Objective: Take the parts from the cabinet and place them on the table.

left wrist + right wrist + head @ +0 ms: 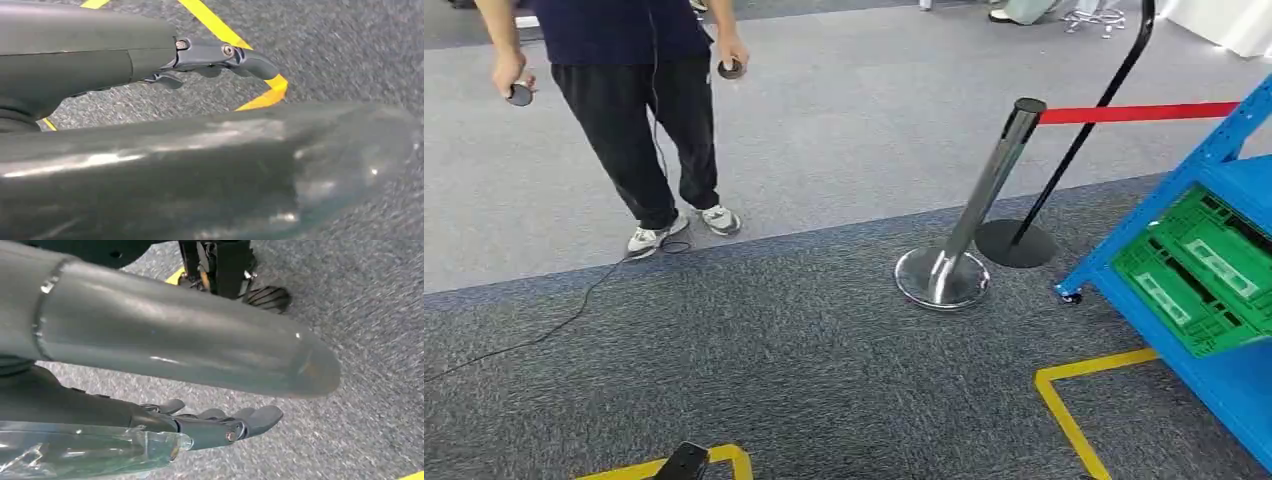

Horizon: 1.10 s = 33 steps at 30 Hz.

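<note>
Head view looks down on grey carpet (pixel 804 360) with the blue cabinet (pixel 1224 390) at the right edge, its frame tilted in the picture. On a cabinet shelf sits a green crate (pixel 1199 270), slotted and with pale labels on its face; whether it holds the parts cannot be told from here. Just left of the cabinet, a chrome stanchion post (pixel 984 200) rises from a round chrome base, with a red belt (pixel 1139 113) running from its top toward the right. Close behind it stands a black post (pixel 1084 130) on a flat black disc. Yellow floor tape (pixel 1074 385) marks a corner near the cabinet foot; a second yellow strip (pixel 724 458) lies at the lower edge. A person (pixel 639 90) in dark clothes and pale trainers stands at upper left, well apart from the cabinet, a small dark controller in each hand, with a thin cable trailing over the carpet. Left wrist view: the left robot hand (pixel 215 57) hangs over the carpet and a yellow tape corner, fingers extended and apart, holding nothing. Right wrist view: the right robot hand (pixel 225 422) likewise hangs above the carpet, fingers stretched out side by side and spread from the thumb, nothing in it.
</note>
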Each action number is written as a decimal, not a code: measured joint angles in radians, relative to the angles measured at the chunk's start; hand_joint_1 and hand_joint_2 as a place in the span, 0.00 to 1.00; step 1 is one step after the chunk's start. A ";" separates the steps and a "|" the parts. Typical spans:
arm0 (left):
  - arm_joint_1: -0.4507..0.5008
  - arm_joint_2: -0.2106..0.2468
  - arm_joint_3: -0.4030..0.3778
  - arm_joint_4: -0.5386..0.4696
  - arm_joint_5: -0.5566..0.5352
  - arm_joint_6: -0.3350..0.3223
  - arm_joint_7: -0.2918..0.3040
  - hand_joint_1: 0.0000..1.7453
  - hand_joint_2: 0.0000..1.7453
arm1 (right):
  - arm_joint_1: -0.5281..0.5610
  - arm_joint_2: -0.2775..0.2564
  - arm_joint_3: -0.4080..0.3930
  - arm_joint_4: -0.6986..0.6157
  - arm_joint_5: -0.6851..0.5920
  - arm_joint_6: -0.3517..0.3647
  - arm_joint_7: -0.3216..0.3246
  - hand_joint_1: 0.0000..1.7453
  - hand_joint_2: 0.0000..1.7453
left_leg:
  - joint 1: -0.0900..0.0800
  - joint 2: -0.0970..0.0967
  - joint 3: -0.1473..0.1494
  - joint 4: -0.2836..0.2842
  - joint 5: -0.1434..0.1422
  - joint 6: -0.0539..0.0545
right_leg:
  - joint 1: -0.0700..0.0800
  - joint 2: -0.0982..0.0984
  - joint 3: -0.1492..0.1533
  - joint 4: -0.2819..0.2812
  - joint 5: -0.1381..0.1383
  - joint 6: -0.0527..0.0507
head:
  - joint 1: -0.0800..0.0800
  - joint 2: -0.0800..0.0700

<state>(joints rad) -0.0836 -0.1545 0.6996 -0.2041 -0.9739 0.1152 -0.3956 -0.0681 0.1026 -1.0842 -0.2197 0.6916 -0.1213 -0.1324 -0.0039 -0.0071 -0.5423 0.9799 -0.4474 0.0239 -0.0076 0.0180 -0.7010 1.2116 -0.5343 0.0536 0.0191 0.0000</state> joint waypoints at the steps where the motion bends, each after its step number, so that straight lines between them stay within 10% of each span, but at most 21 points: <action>1: 0.002 0.001 0.000 0.000 0.000 0.001 0.000 0.00 0.00 | -0.001 0.000 0.000 0.000 0.000 0.000 -0.001 0.00 0.00 | -0.001 0.013 -0.001 0.000 -0.001 0.001 | 0.000 -0.007 -0.036 0.079 -0.033 0.002 | 0.000 0.000; 2: 0.002 0.002 0.000 0.000 0.000 0.001 0.000 0.00 1.00 | 0.000 0.000 0.000 0.000 0.000 0.000 -0.002 0.00 0.00 | -0.002 0.022 -0.001 0.000 -0.001 0.001 | -0.001 -0.011 -0.053 0.121 -0.042 0.004 | 0.001 0.000; 5: 0.000 0.002 0.000 0.000 0.000 -0.001 0.000 0.00 1.00 | 0.002 0.000 0.000 0.000 0.000 0.000 -0.003 0.00 0.00 | -0.001 0.049 0.003 0.001 -0.004 -0.001 | -0.002 -0.023 0.035 -0.027 0.044 0.005 | 0.000 0.000; 7: 0.000 0.004 0.000 0.000 0.000 -0.004 0.000 0.00 1.00 | -0.002 0.002 0.000 0.000 0.001 0.000 -0.003 0.00 0.00 | -0.006 0.062 0.008 0.004 -0.010 -0.010 | 0.002 -0.086 0.117 -0.178 0.073 0.006 | 0.002 0.000; 11: -0.005 0.005 0.000 0.000 0.000 -0.006 0.000 0.00 1.00 | 0.000 0.002 0.000 0.001 0.006 0.000 -0.001 0.00 0.00 | -0.011 0.087 0.010 0.008 -0.013 -0.025 | 0.006 -0.045 0.118 -0.178 0.080 -0.027 | 0.000 0.000; 13: -0.006 0.005 0.000 0.000 0.000 -0.006 0.000 0.00 1.00 | -0.001 0.003 0.000 0.001 0.008 -0.001 0.002 0.00 0.00 | -0.006 0.050 0.001 0.035 -0.042 -0.042 | -0.002 -0.030 0.119 -0.183 0.087 -0.041 | -0.002 0.000; 17: -0.002 0.005 0.000 0.000 0.008 -0.006 0.000 0.00 1.00 | -0.003 0.003 0.000 0.001 0.010 -0.002 0.004 0.00 0.00 | -0.001 0.017 -0.141 0.327 -0.172 -0.048 | -0.001 0.007 0.112 -0.183 0.089 -0.053 | -0.003 0.000; 19: -0.002 0.005 0.001 0.000 0.008 -0.005 0.000 0.00 1.00 | 0.001 0.003 0.000 0.001 0.011 -0.002 0.005 0.00 0.00 | 0.000 0.016 -0.133 0.297 -0.125 -0.045 | -0.001 0.027 0.112 -0.183 0.091 -0.051 | -0.003 0.000; 21: -0.003 0.005 0.001 0.000 0.008 -0.005 0.000 0.00 1.00 | -0.001 0.004 0.000 0.001 0.013 -0.002 0.006 0.00 0.00 | 0.001 0.003 -0.059 0.141 -0.035 -0.039 | -0.003 0.049 0.112 -0.183 0.094 -0.047 | -0.003 0.000; 22: -0.003 0.006 0.001 0.000 0.008 -0.004 0.000 0.00 1.00 | -0.002 0.005 0.000 0.001 0.014 -0.002 0.006 0.00 0.00 | 0.004 -0.034 -0.015 0.054 -0.005 -0.037 | -0.005 0.058 0.111 -0.183 0.096 -0.043 | -0.003 0.000; 23: -0.003 0.006 0.001 0.000 0.008 -0.004 0.000 0.00 1.00 | -0.003 0.005 0.000 0.001 0.014 -0.002 0.006 0.00 0.00 | 0.007 -0.058 0.001 0.010 -0.014 -0.036 | 0.002 0.068 0.104 -0.175 0.094 -0.036 | -0.004 0.000; 27: -0.004 0.006 0.002 0.000 0.010 -0.003 0.000 0.00 1.00 | 0.006 0.004 0.000 0.001 0.014 -0.002 0.005 0.00 0.00 | 0.004 -0.030 -0.003 0.004 -0.002 -0.015 | -0.007 0.095 0.087 -0.193 0.109 -0.007 | -0.004 0.000; 30: -0.003 0.006 0.004 0.000 0.010 -0.003 0.000 0.00 1.00 | 0.001 0.005 0.000 0.002 0.017 -0.003 0.006 0.00 0.00 | 0.003 0.000 -0.002 -0.001 0.000 -0.001 | -0.002 0.004 0.024 -0.046 0.019 -0.002 | 0.003 0.000; 33: 0.001 0.006 0.005 0.000 0.010 -0.003 0.000 0.00 1.00 | 0.002 0.005 0.000 0.002 0.017 -0.003 0.006 0.00 0.00 | 0.000 0.032 -0.002 0.000 -0.001 0.002 | -0.002 -0.011 -0.050 0.125 -0.039 0.004 | 0.002 0.000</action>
<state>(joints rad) -0.0831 -0.1484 0.7050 -0.2041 -0.9640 0.1125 -0.3960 -0.0666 0.1080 -1.0842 -0.2182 0.7084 -0.1247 -0.1259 -0.0041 0.0246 -0.5444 0.9800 -0.4485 0.0254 -0.0100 0.0074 -0.7515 1.3367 -0.5731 0.0576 0.0210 0.0000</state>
